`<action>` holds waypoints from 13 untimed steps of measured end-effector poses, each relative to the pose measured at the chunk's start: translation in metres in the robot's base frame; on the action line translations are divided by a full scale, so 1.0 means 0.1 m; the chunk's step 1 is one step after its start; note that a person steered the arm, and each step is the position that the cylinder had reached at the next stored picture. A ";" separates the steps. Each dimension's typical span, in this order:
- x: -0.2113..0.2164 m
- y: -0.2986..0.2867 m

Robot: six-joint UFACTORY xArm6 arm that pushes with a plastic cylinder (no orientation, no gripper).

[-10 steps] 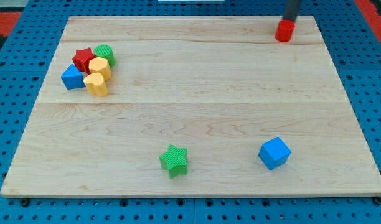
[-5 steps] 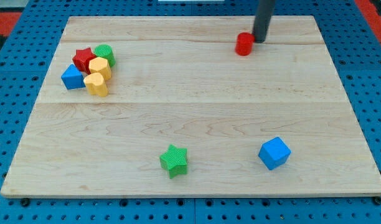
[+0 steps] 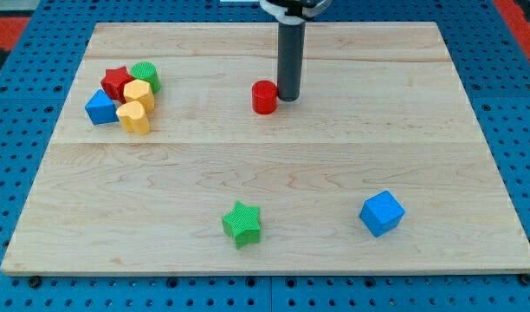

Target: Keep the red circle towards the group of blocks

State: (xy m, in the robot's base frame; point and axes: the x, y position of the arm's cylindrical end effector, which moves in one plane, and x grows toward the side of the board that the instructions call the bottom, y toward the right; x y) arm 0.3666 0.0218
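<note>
The red circle is a short red cylinder on the wooden board, a little above the middle. My tip stands right against its right side. The group sits at the view's upper left: a red star, a green circle, two yellow blocks and a blue block, all packed together. The red circle is well to the right of the group.
A green star lies near the view's bottom centre. A blue cube lies at the lower right. The wooden board rests on a blue pegboard surface.
My tip has moved left and down from the board's top right, pushing the red circle ahead of it towards the group. The other blocks have not moved.
</note>
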 end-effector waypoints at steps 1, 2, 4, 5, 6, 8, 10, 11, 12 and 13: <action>0.03 -0.35; 0.03 -0.39; 0.27 -0.74; 0.37 -0.86; 0.27 -0.89; 0.18 -0.62; 0.09 -0.71; 0.01 -0.67; 0.00 -0.78; 0.00 -1.05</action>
State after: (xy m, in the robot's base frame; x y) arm 0.3670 -0.0827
